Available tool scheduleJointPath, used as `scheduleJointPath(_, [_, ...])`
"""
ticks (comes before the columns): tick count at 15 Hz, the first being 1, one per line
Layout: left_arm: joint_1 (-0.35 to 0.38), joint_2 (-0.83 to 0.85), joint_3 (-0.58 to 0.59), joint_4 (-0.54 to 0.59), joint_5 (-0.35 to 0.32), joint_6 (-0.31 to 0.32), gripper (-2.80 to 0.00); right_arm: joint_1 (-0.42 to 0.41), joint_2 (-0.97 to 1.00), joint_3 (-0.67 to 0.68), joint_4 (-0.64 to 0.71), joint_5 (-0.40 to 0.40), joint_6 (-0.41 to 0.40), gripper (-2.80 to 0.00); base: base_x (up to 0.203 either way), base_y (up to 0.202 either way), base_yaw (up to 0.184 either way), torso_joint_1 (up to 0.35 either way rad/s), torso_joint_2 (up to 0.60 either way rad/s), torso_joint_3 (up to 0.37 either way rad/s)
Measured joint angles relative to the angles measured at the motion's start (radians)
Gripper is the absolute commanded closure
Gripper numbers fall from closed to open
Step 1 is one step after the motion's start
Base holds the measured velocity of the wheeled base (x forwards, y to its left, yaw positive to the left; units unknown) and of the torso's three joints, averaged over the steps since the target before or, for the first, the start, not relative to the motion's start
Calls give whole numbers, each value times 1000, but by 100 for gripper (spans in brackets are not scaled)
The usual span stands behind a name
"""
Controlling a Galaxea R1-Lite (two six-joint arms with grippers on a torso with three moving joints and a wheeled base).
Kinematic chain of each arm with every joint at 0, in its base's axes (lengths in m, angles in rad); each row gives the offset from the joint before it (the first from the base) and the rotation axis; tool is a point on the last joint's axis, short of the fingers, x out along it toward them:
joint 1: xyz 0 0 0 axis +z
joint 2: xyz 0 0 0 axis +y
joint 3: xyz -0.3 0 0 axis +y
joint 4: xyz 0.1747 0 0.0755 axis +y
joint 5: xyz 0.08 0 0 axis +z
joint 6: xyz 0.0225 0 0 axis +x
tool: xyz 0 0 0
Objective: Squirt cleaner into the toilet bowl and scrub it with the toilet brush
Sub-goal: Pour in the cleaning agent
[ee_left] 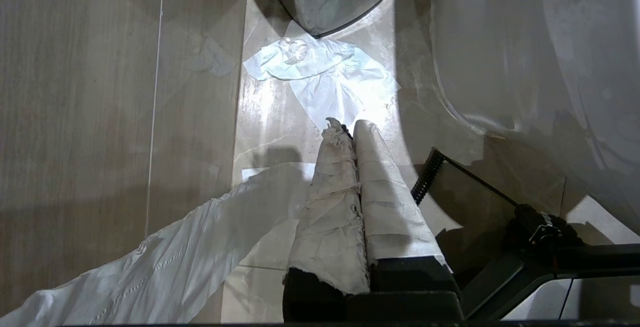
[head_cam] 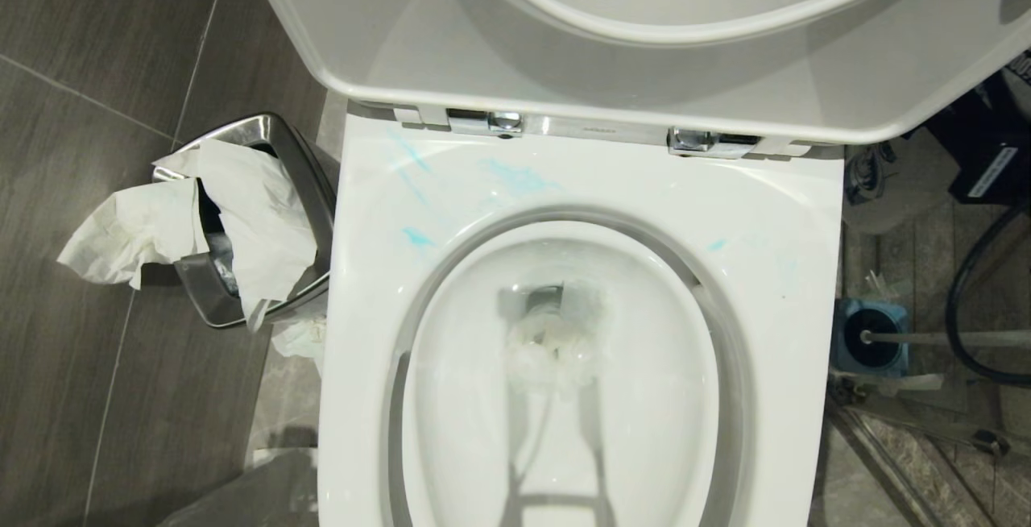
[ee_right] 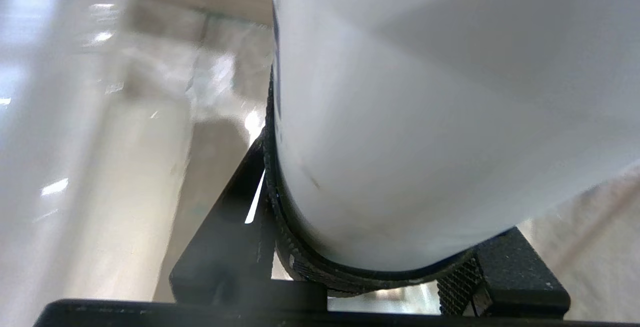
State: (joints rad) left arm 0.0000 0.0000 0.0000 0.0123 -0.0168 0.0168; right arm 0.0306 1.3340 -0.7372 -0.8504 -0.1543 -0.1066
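Toilet bowl (head_cam: pixel 580 366), centre of the head view, lid raised; cleaner (head_cam: pixel 519 178) smeared turquoise on its upper rim. Toilet brush (head_cam: pixel 874 339), right edge, apart from both grippers. Right gripper (ee_right: pixel 370 247): fingers clasp a smooth white container (ee_right: pixel 425 117). Left gripper (ee_left: pixel 350 132): paper-wrapped fingers pressed together.

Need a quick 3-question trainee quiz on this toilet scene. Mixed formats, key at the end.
1. True or false: the toilet brush stands in its holder, to the right of the toilet bowl.
2. The blue cleaner smears lie on: A the bowl's flat rim; B the floor; C the raised lid.
3. What does the right claw hold?
Key: 1 true; 2 A; 3 a white rounded object, too close to identify.
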Motion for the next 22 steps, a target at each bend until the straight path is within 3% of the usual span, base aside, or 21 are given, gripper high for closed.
scheduleJointPath(6, [0, 0, 0, 0, 0, 0, 0, 1, -431, 17, 552, 59, -11, 0, 0, 0, 0, 0, 0, 0])
scheduleJointPath(9, [0, 0, 0, 0, 0, 0, 0, 1, -557, -2, 758, 81, -56, 0, 0, 0, 0, 0, 0, 0])
scheduleJointPath(14, [0, 0, 0, 0, 0, 0, 0, 0, -614, -103, 878, 90, -66, 0, 0, 0, 0, 0, 0, 0])
scheduleJointPath(22, [0, 0, 0, 0, -1, 4, 0, 0, -625, -119, 880, 87, -67, 0, 0, 0, 0, 0, 0, 0])
